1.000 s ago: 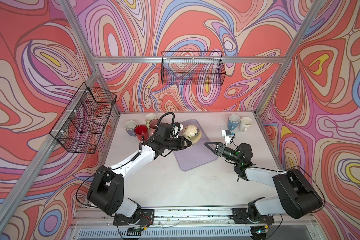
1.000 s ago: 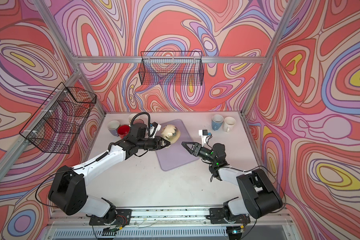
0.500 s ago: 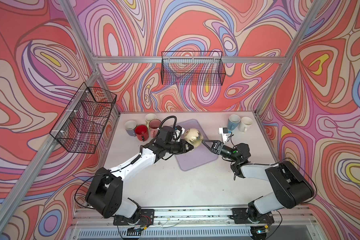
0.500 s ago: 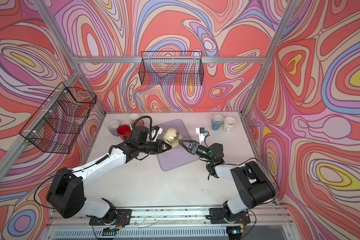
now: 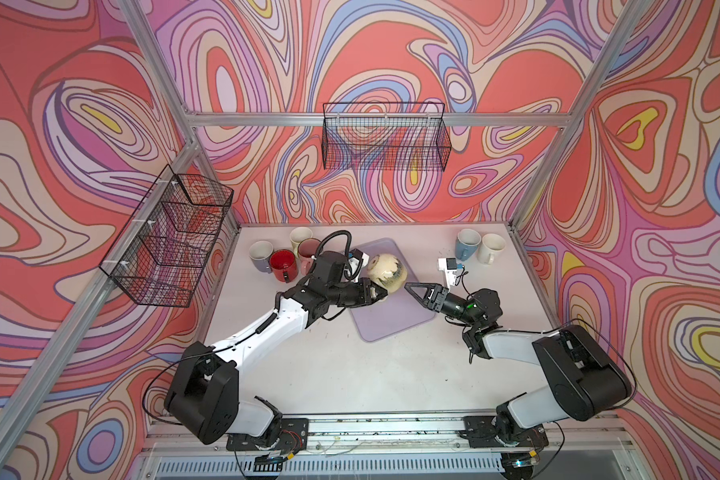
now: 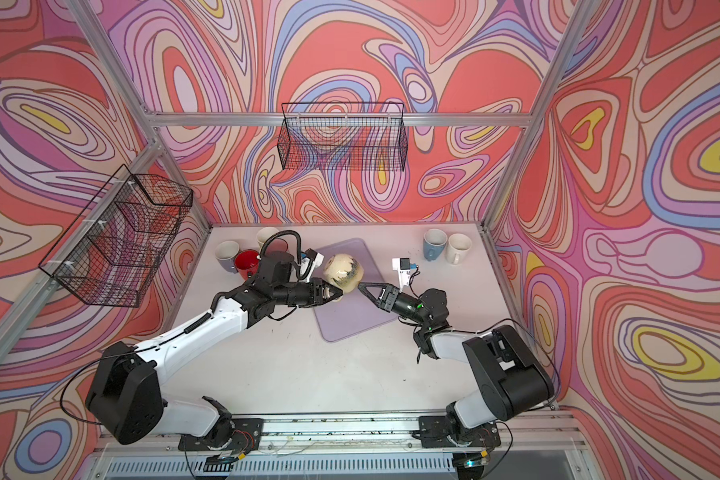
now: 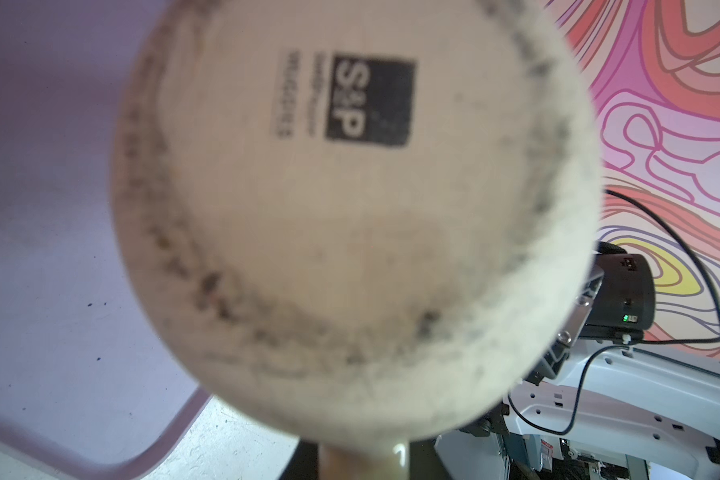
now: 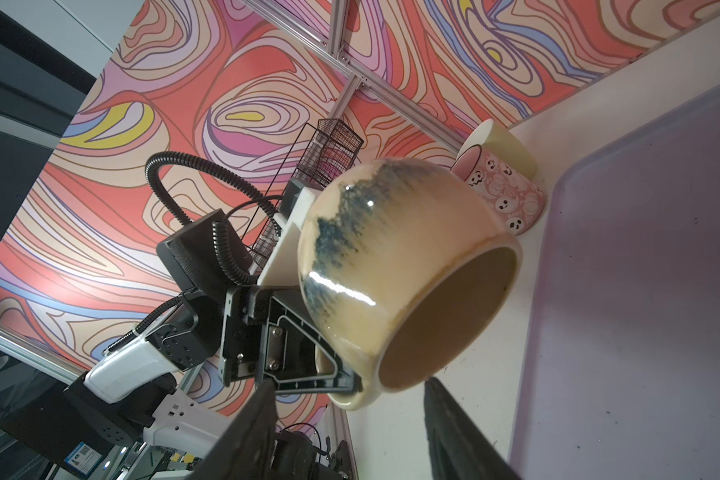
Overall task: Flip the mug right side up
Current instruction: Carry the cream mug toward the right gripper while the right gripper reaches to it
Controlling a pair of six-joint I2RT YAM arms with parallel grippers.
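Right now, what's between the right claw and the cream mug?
Nothing; the right wrist view shows the right gripper right at the mug, purple mat beyond.

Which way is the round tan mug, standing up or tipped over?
Tipped on its side. The left hand grips the mug by its handle; the empty mouth points sideways, not up.

Mugs, ceramic: 7 in all.
- rear left cluster, 4: grey-blue mug with white inside [image 5: 260, 254], glossy red mug [image 5: 283, 262], pale cream mug [image 5: 300, 236], pink patterned mug [image 5: 308, 249]
- rear right pair, 2: light blue mug [image 5: 467, 243], white mug [image 5: 491, 248]
- apart from both groups, 1: round-bellied cream mug with blue-grey smear [image 5: 386, 271]

Black wire baskets: 2, namely back-wall basket [image 5: 385, 141] and left-wall basket [image 5: 171, 245].

Lavender plastic tray with rounded corners [image 5: 395, 320]: 1.

Black-and-white robot arms: 2, namely left arm [image 5: 267, 328] and right arm [image 5: 512, 347].
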